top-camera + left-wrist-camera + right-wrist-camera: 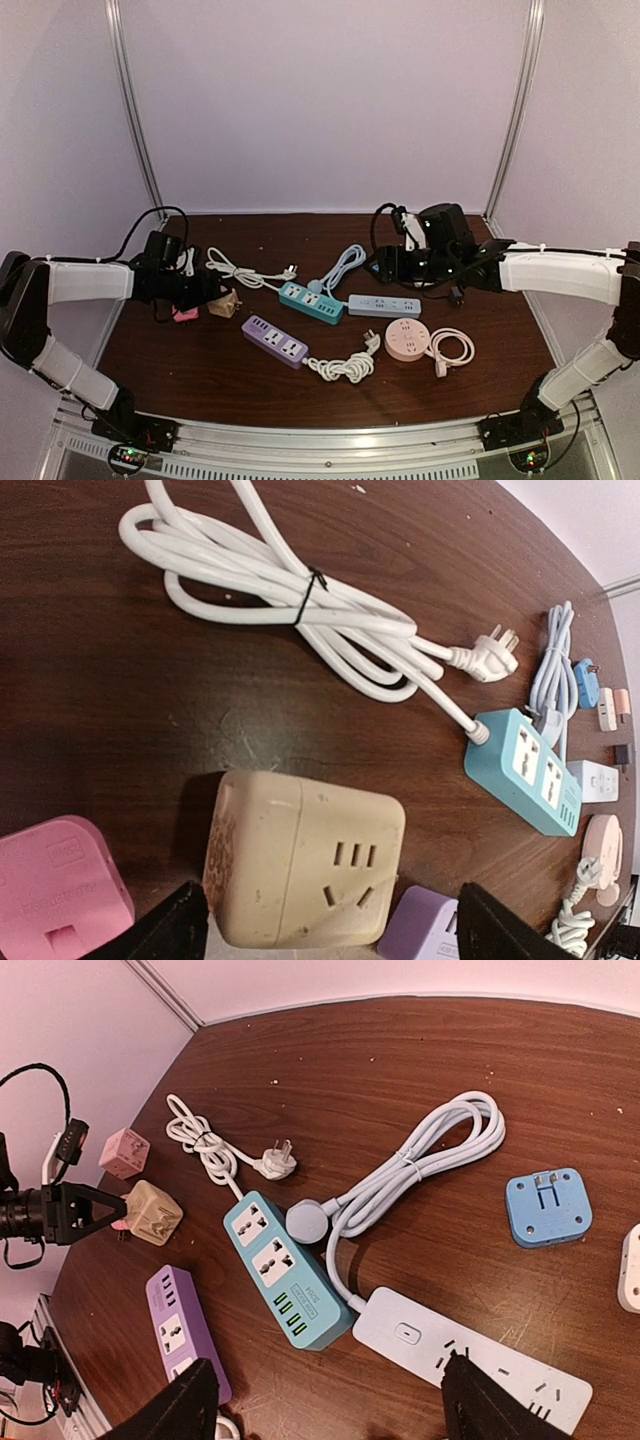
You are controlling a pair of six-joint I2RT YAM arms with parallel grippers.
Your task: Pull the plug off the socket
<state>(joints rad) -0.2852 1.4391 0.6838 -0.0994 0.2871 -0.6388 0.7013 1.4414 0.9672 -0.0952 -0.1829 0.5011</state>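
While neither claw grips anything, approach seems in hand. Worktop (200, 380); teal power strip (280, 1260), midway between side edges; right claw (330, 1360), spread, right of it; left claw (330, 905), spread astride beige adapter (300, 870); white plug (305, 1222), loose beside strip.

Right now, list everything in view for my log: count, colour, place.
power strips: 3, teal, purple, white; mid-table.
round socket: 1, pink, right of purple strip.
cube adapters: 2, beige, pink; left side.
flat adapters: 2, blue, white; far right.
round plug: 1, white, beside the teal strip.
cords: 4, white, one per strip and socket.
table: 1, dark brown.
grippers: 2, black, open; left gripper by the beige cube, right gripper above the white strip.
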